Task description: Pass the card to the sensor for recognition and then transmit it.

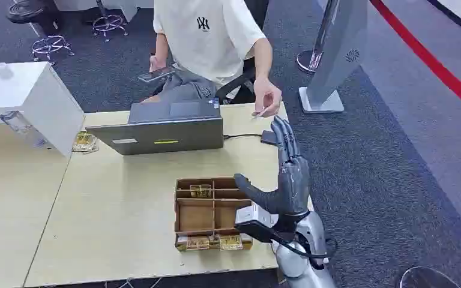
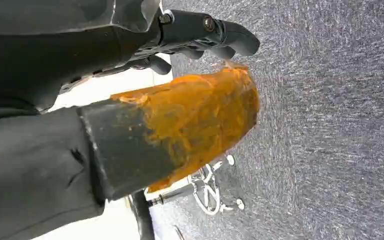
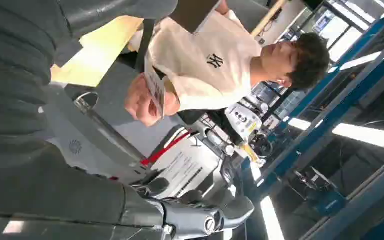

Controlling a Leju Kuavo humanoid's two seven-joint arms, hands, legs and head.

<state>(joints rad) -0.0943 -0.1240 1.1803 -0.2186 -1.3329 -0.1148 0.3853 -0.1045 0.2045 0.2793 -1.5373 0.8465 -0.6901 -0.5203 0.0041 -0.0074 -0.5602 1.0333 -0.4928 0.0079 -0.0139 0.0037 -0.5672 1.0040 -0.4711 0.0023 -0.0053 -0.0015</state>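
My right hand [image 1: 288, 171] stands raised above the table's right edge, fingers straight up and thumb spread, holding nothing. Just beyond its fingertips a person's hand [image 1: 268, 97] hangs over the far right corner of the table. In the right wrist view that person's hand pinches a small white card [image 3: 155, 88], apart from my fingers [image 3: 207, 220]. A small black sensor [image 1: 268, 137] lies on the table behind my fingertips, cabled to the laptop [image 1: 165, 128]. My left hand [image 2: 180, 100] hangs over the carpet with nothing in it, its thumb wrapped in orange.
A cardboard tray [image 1: 183, 215] with compartments and gold packets sits left of my right hand. A white box [image 1: 33, 99] stands at the table's far left. The seated person [image 1: 207, 36] faces me across the table. A grey stand [image 1: 336, 57] rises on the carpet at the right.
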